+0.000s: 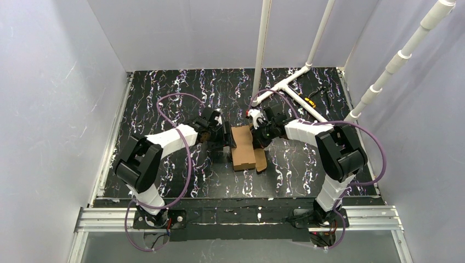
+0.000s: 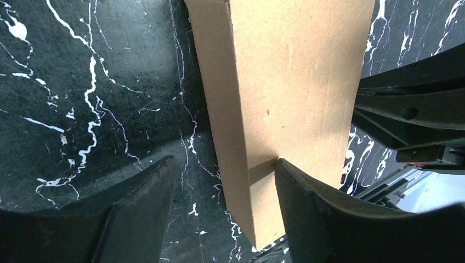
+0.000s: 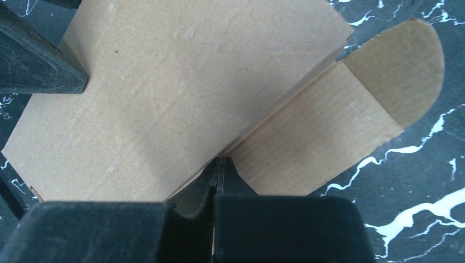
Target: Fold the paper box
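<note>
Two arms reach inward from an aluminium rail [image 1: 104, 219] at the near edge of a black, white-veined table [image 1: 164, 93] and meet at its middle over the paper box [image 1: 243, 150].

The box is plain brown corrugated cardboard with no markings. It lies flat as a small closed rectangle with its long side running near to far. A rounded flap [image 1: 261, 163] sticks out flat on the table at its near right corner. The right wrist view shows the smooth top panel [image 3: 153, 98], a crease, and the flap [image 3: 384, 82] with its fluting faintly showing.

The left gripper [image 1: 226, 137] is at the box's left edge with its fingers spread. In its own view one finger [image 2: 307, 208] touches the top face [image 2: 290, 82] and the other [image 2: 142, 208] sits apart over the table, the box's side wall between them.

The right gripper [image 1: 257, 131] is at the far right edge. Its fingers [image 3: 230, 175] are pressed together with the tips at the crease. Whether any cardboard is pinched between them cannot be told.

White plastic pipes [image 1: 319, 35] rise at the far right.
</note>
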You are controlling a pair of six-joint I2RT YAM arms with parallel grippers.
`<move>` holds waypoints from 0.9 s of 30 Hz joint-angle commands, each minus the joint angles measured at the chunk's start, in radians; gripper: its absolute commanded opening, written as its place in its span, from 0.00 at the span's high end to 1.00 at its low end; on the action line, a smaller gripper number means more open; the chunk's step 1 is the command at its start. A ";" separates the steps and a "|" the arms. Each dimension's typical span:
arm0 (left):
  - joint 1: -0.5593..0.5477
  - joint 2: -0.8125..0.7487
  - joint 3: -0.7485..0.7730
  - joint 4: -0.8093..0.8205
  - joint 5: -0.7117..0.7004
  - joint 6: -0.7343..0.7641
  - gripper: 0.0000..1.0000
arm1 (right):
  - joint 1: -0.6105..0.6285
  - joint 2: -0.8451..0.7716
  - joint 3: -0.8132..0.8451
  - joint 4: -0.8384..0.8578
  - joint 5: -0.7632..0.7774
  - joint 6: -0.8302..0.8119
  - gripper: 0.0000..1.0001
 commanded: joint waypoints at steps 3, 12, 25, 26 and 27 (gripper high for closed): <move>-0.003 0.051 0.075 -0.139 -0.021 0.091 0.37 | 0.040 0.026 0.032 0.042 -0.072 0.067 0.99; -0.001 0.113 0.184 -0.293 -0.086 0.207 0.37 | 0.031 -0.023 0.026 0.002 0.048 -0.001 0.97; 0.007 0.141 0.227 -0.324 -0.050 0.254 0.37 | -0.040 -0.110 0.012 -0.042 -0.013 -0.093 0.91; 0.008 0.135 0.228 -0.323 -0.049 0.253 0.36 | -0.047 -0.112 0.016 -0.055 -0.034 -0.109 0.90; 0.008 0.131 0.227 -0.322 -0.051 0.251 0.36 | -0.053 -0.116 0.018 -0.069 -0.054 -0.128 0.89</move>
